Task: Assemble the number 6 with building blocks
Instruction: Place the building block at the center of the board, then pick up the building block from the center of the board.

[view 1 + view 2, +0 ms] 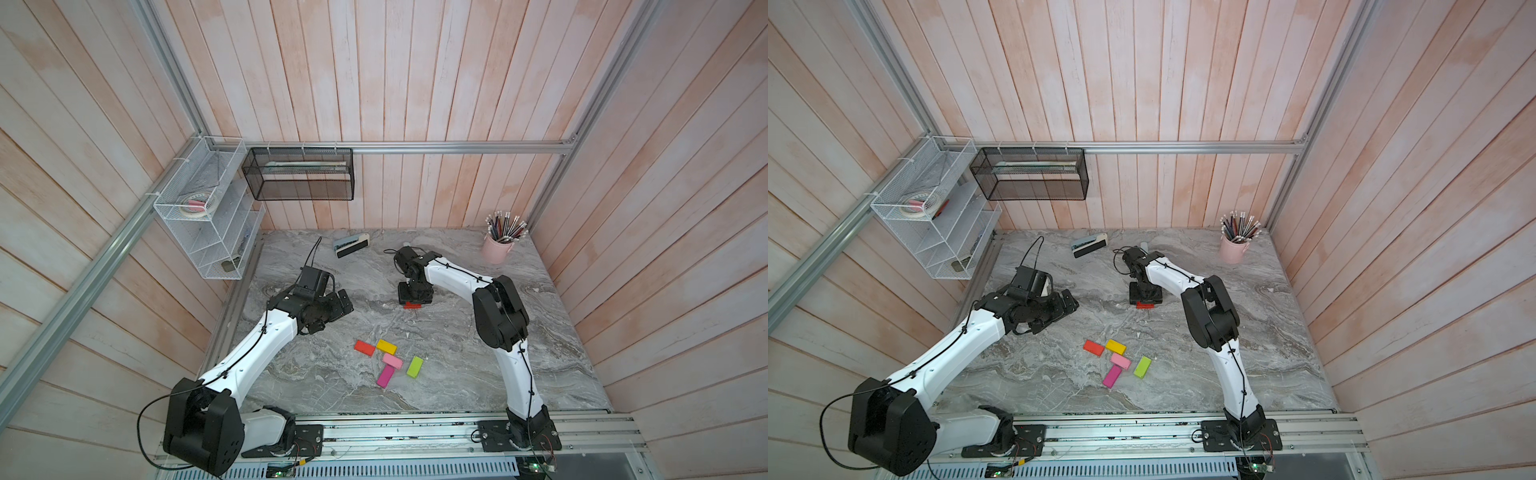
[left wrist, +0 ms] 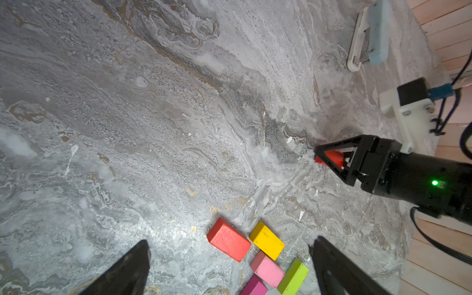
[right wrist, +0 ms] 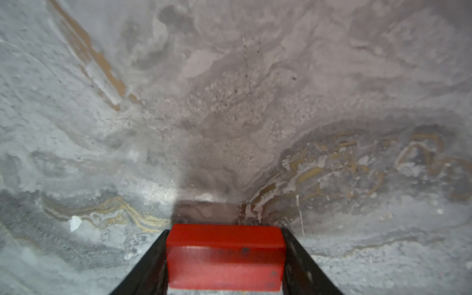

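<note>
In both top views my right gripper [image 1: 413, 300] points down at mid-table, shut on a red brick [image 1: 411, 306] [image 1: 1145, 305]. The right wrist view shows that brick [image 3: 226, 258] pinched by its short ends between the two black fingers [image 3: 153, 263], low over the marble. Four building blocks sit in a loose cluster nearer the front: red [image 1: 364, 348], yellow [image 1: 386, 346], light pink [image 1: 392, 361] and magenta [image 1: 385, 376]. A lime green one [image 1: 414, 366] lies slightly apart. My left gripper [image 1: 345, 305] is open and empty, left of the cluster [image 2: 267, 240].
A grey-white stapler [image 1: 351, 245] lies near the back wall. A pink cup of pencils [image 1: 498, 248] stands at the back right corner. A white mesh rack [image 1: 208, 216] and a black mesh basket [image 1: 299, 174] hang at the back left. Wooden walls enclose the marble table [image 1: 478, 374].
</note>
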Controlling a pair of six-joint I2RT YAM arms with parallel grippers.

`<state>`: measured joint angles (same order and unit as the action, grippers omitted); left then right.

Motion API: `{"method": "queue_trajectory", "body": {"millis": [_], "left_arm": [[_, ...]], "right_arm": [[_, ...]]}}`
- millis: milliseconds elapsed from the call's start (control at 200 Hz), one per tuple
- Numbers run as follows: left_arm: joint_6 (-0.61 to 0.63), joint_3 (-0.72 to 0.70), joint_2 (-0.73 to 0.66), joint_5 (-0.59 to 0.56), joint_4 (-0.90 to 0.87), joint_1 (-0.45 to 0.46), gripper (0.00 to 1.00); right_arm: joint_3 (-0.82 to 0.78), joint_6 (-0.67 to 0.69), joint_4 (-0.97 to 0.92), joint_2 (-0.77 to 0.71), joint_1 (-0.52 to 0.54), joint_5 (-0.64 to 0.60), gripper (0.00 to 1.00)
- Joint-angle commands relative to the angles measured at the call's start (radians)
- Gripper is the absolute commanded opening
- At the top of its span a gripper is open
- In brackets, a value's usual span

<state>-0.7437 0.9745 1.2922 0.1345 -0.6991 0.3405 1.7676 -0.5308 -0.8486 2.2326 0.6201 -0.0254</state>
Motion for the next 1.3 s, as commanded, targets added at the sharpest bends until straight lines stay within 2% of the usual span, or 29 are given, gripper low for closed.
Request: {"method": "queue_trajectory", "body": {"millis": [0, 95, 160, 260, 470, 580, 710, 810, 1040, 1295], "left_arm": [[0.021, 0.026, 0.010, 0.010, 0.010, 0.002, 1.00], [0.021, 0.025, 0.006, 0.004, 0.006, 0.002, 1.00], [0.021, 0.024, 0.003, 0.002, 0.004, 0.002, 1.00], [0.021, 0.023, -0.001, -0.002, 0.000, 0.002, 1.00], [0.018, 0.012, -0.014, -0.013, -0.011, 0.002, 1.00], [0.014, 0.004, -0.029, -0.022, -0.014, 0.002, 1.00], [-0.002, 0.000, -0.039, -0.026, -0.030, 0.002, 1.00], [-0.026, -0.006, -0.054, -0.021, -0.031, 0.002, 1.00], [-0.061, -0.030, -0.100, -0.009, -0.025, 0.002, 1.00], [-0.082, -0.071, -0.158, -0.008, -0.030, 0.002, 1.00]], "right_arm": [[-0.044, -0.020, 0.046, -0.024, 0.006, 0.008, 0.55], [-0.051, -0.019, 0.050, -0.021, 0.007, 0.009, 0.60], [-0.054, -0.018, 0.054, -0.022, 0.006, 0.008, 0.75], [-0.056, -0.019, 0.064, -0.040, 0.009, 0.008, 0.88], [0.033, -0.008, -0.009, -0.172, 0.030, -0.063, 0.96], [0.059, -0.008, -0.087, -0.229, 0.054, -0.058, 0.96], [-0.063, 0.004, -0.088, -0.304, 0.112, -0.009, 0.96], [-0.211, 0.059, -0.006, -0.365, 0.177, 0.070, 0.93], [-0.438, 0.164, 0.141, -0.450, 0.310, 0.132, 0.78], [-0.498, 0.193, 0.207, -0.447, 0.331, 0.127, 0.77]]}}
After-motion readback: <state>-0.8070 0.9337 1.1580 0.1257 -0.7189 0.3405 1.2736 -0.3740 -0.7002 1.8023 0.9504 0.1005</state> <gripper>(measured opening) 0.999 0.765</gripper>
